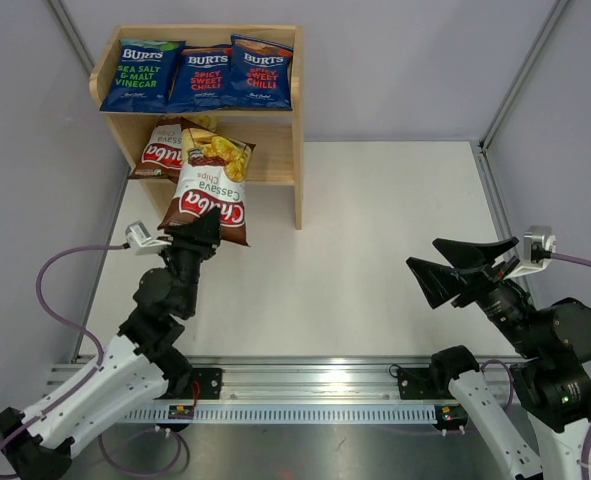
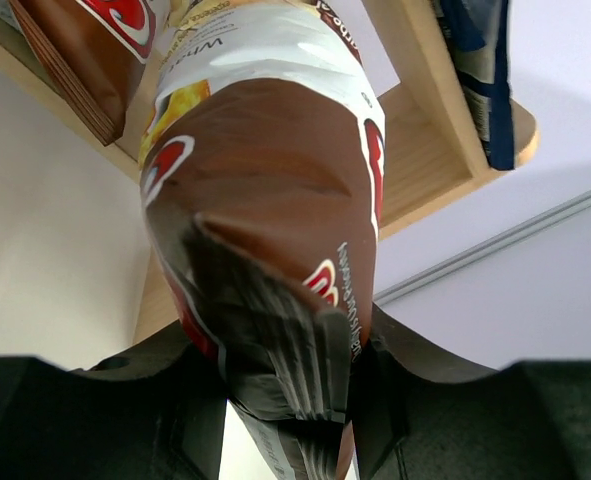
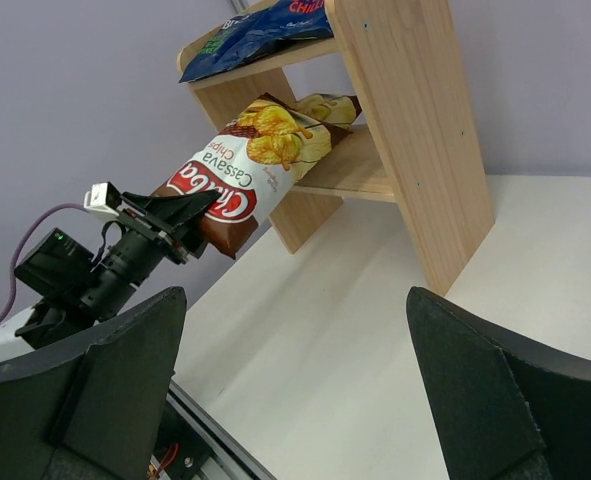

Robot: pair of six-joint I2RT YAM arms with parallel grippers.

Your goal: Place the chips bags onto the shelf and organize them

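The wooden shelf (image 1: 297,150) stands at the back left. Three blue Burts bags (image 1: 210,75) lie side by side on its top tier. One brown Chuba bag (image 1: 160,150) lies on the lower tier at the left. My left gripper (image 1: 193,228) is shut on the bottom end of the second Chuba bag (image 1: 213,185), whose top end reaches onto the lower tier. In the left wrist view this bag (image 2: 275,200) fills the middle, clamped between the fingers. It also shows in the right wrist view (image 3: 245,165). My right gripper (image 1: 455,265) is open and empty at the right.
The white table top (image 1: 375,260) lies between the arms. Grey walls enclose the table on three sides. A metal rail (image 1: 305,385) runs along the near edge. The shelf's right side panel (image 3: 415,130) stands nearest my right gripper.
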